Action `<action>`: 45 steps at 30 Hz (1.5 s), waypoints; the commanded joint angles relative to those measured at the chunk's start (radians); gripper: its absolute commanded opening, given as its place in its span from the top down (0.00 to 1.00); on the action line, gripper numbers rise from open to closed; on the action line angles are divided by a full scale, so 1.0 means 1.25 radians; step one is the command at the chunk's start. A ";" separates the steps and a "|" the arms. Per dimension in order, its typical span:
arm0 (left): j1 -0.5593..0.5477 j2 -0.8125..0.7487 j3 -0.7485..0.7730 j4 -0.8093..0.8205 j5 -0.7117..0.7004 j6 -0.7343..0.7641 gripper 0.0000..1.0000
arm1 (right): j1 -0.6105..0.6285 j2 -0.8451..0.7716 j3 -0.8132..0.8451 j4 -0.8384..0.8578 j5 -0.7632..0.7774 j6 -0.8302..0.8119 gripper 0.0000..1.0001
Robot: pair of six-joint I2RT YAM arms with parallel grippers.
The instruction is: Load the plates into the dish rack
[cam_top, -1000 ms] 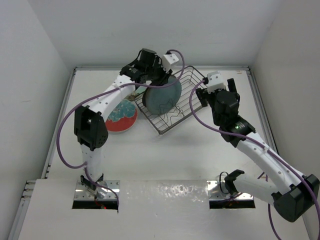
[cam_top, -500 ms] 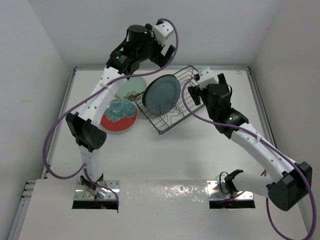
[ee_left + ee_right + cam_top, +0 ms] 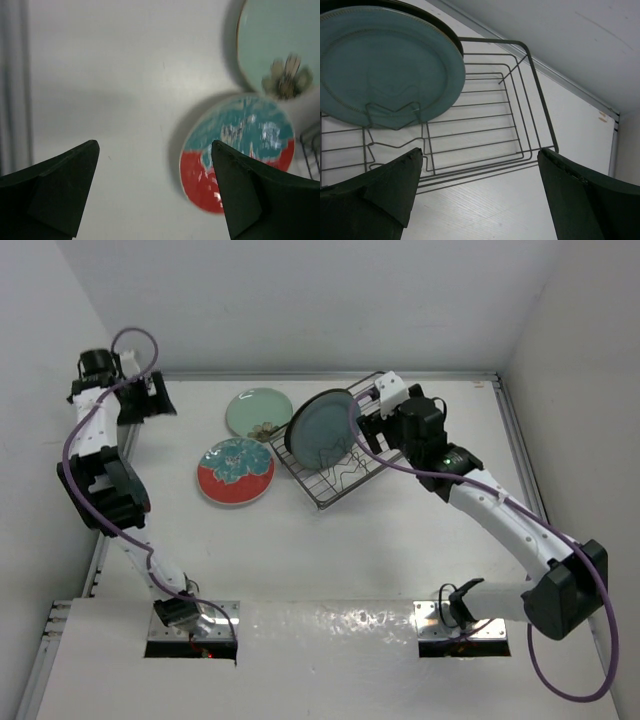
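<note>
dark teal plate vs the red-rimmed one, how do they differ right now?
Pose: the dark teal plate stands on edge, tilted; the red-rimmed plate lies flat.
Place: the dark teal plate sits in the dish rack; the red-rimmed plate is on the table beside it.
Look: the dark teal plate is one plain colour; the red-rimmed plate has a mottled teal centre.
Both are round and of like size.

Overhead and right-wrist views share the dish rack (image 3: pixel 350 477) (image 3: pixel 490 130).

White arm links (image 3: pixel 500 515), black joints (image 3: pixel 110 490), purple cables (image 3: pixel 351 425), dark pincer fingers (image 3: pixel 55 190)
</note>
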 commanded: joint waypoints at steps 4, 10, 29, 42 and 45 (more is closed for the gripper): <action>-0.002 -0.043 -0.210 -0.035 0.165 0.060 0.16 | 0.004 0.019 0.050 0.022 -0.062 0.024 0.06; 0.020 -0.009 -0.357 0.048 0.203 0.010 0.22 | 0.007 0.020 0.054 0.031 -0.083 0.030 0.06; 0.017 0.127 -0.396 0.064 0.230 0.010 0.50 | 0.010 0.012 0.063 0.043 -0.058 0.016 0.06; 0.040 0.141 -0.303 -0.001 0.269 0.029 1.00 | 0.011 -0.003 0.061 0.029 -0.040 -0.013 0.06; 0.043 0.083 -0.258 -0.043 0.277 0.081 1.00 | 0.011 -0.010 0.049 0.039 -0.035 -0.016 0.06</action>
